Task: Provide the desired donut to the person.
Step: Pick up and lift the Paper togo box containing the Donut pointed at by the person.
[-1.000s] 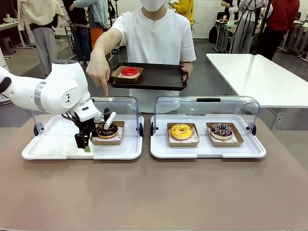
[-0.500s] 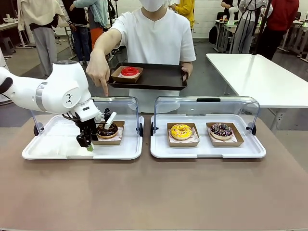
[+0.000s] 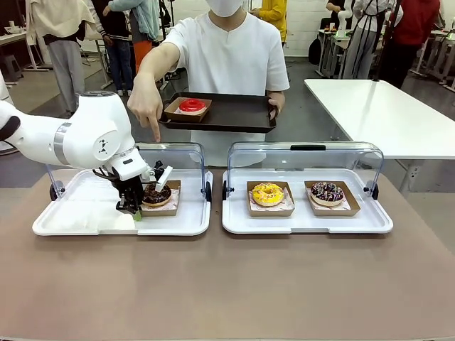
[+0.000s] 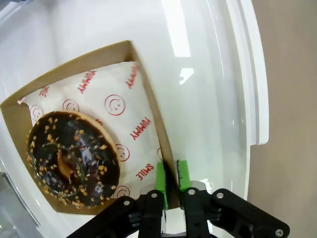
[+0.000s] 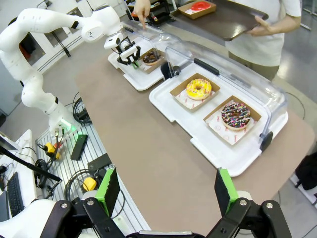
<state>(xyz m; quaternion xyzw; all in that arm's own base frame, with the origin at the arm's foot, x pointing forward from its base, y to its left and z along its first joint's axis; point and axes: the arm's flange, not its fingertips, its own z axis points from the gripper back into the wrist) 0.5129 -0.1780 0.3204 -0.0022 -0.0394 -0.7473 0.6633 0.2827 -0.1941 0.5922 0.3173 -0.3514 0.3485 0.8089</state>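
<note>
Four donuts on view, one wanted.

- Chocolate donut, nut-flecked, in a brown box on the left tray, with the lid raised. The person points a hand straight down at it, which I read as the choice.
- Left gripper: fingers clenched on a side wall of the box, clear of the donut. This is probably to spare the icing and let the box carry it.
- Dark tray, held out by the person, with a red donut at one end and bare space beside it. That space is presumably the landing place.
- Right tray: yellow donut and sprinkled donut, neither pointed at.
- Right gripper: released and holding nothing, high above the table's near side, likely parked out of the way.

Views: the left wrist view settles the grip, with green pads on either side of the cardboard wall, and shows printed paper under the donut. From the front the pinch is too small to judge, but that view supplies the pointing hand and the waiting tray.
</note>
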